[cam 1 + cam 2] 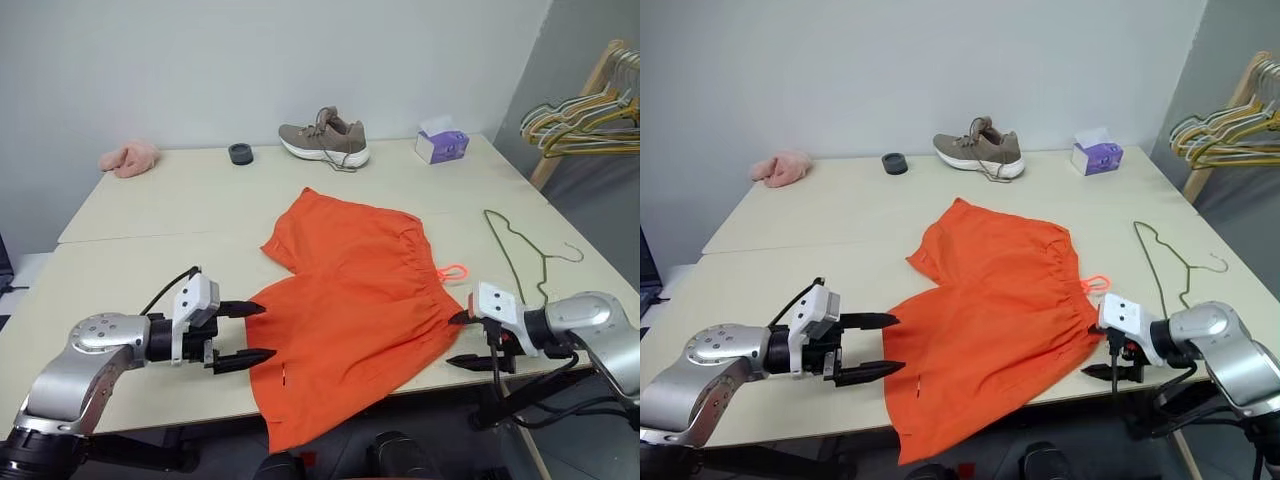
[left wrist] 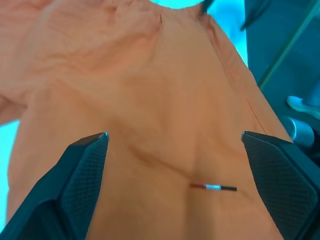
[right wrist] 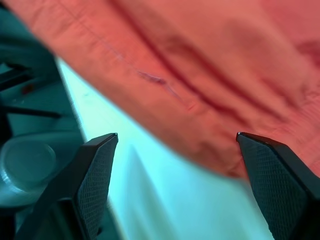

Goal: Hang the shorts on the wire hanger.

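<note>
Main risk as I read it: the shorts (image 1: pixel 350 315) already hang over the near table (image 1: pixel 150 215) edge by one leg hem, and any careless pull on that leg could drag the whole thin garment off onto the floor. Second risk: the wire hanger (image 1: pixel 520 250) lies flat on the table, just to the right of the shorts' waistband and beyond the right gripper (image 1: pixel 468 340); bare wire flat on a tabletop gives little to pinch, so I expect it could skid or snag the orange drawstring loop (image 1: pixel 453 271) near its lower corner. Left gripper (image 1: pixel 250 333) sits at the shorts' left leg edge, jaws spread wide, fingertips at or just over the hem, nothing clamped. Right gripper sits at the shorts' right edge below the waistband, jaws likewise wide, empty; whether a tip touches the cloth I cannot tell. Shorts lie spread flat, waistband toward the hanger, both legs away from it.
</note>
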Robot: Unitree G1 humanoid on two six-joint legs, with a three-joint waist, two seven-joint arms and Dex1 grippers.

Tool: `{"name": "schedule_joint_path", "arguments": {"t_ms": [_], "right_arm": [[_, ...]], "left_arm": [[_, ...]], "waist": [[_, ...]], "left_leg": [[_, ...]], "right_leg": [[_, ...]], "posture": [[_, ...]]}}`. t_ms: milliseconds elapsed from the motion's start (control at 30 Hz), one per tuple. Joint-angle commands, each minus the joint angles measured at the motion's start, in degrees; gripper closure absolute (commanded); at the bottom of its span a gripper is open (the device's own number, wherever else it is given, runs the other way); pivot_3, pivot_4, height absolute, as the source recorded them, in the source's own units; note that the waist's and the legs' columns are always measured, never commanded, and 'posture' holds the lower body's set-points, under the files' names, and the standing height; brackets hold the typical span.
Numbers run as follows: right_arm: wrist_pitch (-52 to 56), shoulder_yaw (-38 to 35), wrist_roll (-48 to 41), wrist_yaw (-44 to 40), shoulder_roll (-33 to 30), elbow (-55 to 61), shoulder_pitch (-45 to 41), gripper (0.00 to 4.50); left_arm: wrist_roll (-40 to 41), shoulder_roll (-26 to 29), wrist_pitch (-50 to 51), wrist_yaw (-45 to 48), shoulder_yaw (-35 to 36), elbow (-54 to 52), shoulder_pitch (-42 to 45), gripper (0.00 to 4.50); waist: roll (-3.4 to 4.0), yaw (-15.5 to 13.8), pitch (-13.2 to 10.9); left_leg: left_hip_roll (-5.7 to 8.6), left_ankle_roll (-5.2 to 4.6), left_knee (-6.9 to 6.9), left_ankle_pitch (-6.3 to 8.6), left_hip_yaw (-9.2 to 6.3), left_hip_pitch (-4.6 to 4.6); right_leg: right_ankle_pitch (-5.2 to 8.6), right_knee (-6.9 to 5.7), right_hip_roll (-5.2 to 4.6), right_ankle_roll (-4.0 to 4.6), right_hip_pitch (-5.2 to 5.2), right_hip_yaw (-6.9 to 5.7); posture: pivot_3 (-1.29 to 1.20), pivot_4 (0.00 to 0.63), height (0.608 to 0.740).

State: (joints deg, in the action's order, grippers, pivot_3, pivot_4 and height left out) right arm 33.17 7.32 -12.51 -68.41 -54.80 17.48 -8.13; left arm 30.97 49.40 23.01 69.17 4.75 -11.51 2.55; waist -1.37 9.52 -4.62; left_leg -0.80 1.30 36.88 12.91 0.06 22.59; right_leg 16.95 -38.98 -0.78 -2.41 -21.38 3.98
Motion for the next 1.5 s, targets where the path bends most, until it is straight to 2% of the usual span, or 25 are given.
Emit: {"name": "schedule_joint_path", "arguments": {"t_ms": [33, 200, 333, 567, 733, 833, 1133, 1233, 1500], "right_arm": [[5.2, -9.8, -7.6, 4.9, 4.3, 0.2, -3.5, 0.46], [7.7, -15.3, -8.2, 12.3, 7.2, -4.7, -6.3, 0.46], [7.9, -22.0, -0.1, 34.8, 13.1, -18.8, -12.2, 0.46], [4.3, -20.5, 6.3, 46.8, 15.2, -33.7, -18.0, 0.46], [1.6, -18.7, 7.8, 47.5, 15.6, -43.7, -22.8, 0.46], [0.1, -17.7, 8.3, 47.5, 16.3, -53.6, -26.9, 0.46], [-1.2, -14.3, 9.4, 40.7, 16.5, -74.2, -36.6, 0.46], [0.3, -14.4, 9.7, 40.0, 16.3, -80.0, -38.7, 1.02], [-3.5, -13.3, 11.6, 44.8, 17.7, -84.5, -38.7, 3.76]], "left_arm": [[3.5, -1.6, 4.3, -2.7, 0.0, -4.6, 4.7, 0.00], [5.4, -3.3, 8.8, -5.6, -0.2, -7.9, 7.9, 0.00], [8.4, -6.9, 14.7, -11.9, -1.3, -11.4, 14.3, 0.00], [6.1, -8.4, 12.4, -12.8, -3.0, -11.8, 19.0, 0.00], [6.0, -8.0, 11.3, -11.0, -3.5, -11.4, 19.1, 0.00], [6.3, -7.5, 11.0, -9.8, -3.4, -11.7, 18.8, 0.00], [5.6, -7.6, 10.1, -9.1, -3.7, -11.3, 19.0, 0.00], [5.2, -7.6, 9.6, -9.0, -3.7, -10.9, 18.8, 0.00], [4.3, -7.7, 8.3, -8.8, -3.4, -10.4, 17.6, 0.00]], "waist": [[-0.07, 0.1, -0.1], [-0.14, 0.1, -0.1], [-0.27, 0.2, -0.2], [-0.16, 0.8, -0.2], [-0.07, 2.4, -0.3], [-0.07, 2.9, -0.3], [-0.11, 3.4, -0.3], [-0.14, 3.4, -0.3], [-0.83, 2.9, 0.2]], "left_leg": [[0.01, 0.00, 0.02, 0.00, 0.00, 0.02], [0.06, -0.04, 0.05, 0.02, 0.06, 0.03], [0.02, -0.08, 0.06, 0.04, 0.02, 0.09], [0.07, -0.09, 0.05, 0.05, 0.11, 0.13], [0.08, -0.10, 0.05, 0.05, 0.21, 0.08], [0.07, -0.10, 0.04, 0.05, 0.17, 0.08], [0.06, -0.10, 0.05, 0.05, 0.13, 0.04], [0.06, -0.10, 0.04, 0.05, 0.12, 0.00], [0.04, -0.09, 0.08, 0.05, -0.02, -0.08]], "right_leg": [[-0.02, -0.01, 0.01, -0.04, 0.00, 0.00], [-0.08, 0.03, 0.02, -0.15, 0.01, -0.01], [-0.06, 0.01, 0.07, -0.11, -0.02, 0.08], [-0.07, 0.03, 0.08, -0.14, -0.05, 0.16], [-0.08, 0.03, 0.09, -0.15, -0.04, 0.16], [-0.08, 0.03, 0.13, -0.15, -0.03, 0.16], [-0.08, 0.05, 0.15, -0.15, 0.05, 0.15], [-0.08, 0.06, 0.17, -0.15, 0.09, 0.16], [-0.08, 0.16, 0.14, -0.15, 0.31, 0.13]], "posture": [[-0.19, 0.042, 0.740], [-0.19, 0.042, 0.740], [-0.20, 0.046, 0.740], [-0.21, 0.053, 0.740], [-0.20, 0.053, 0.740], [-0.20, 0.052, 0.740], [-0.19, 0.050, 0.740], [-0.18, 0.049, 0.740], [-0.18, 0.047, 0.740]]}}
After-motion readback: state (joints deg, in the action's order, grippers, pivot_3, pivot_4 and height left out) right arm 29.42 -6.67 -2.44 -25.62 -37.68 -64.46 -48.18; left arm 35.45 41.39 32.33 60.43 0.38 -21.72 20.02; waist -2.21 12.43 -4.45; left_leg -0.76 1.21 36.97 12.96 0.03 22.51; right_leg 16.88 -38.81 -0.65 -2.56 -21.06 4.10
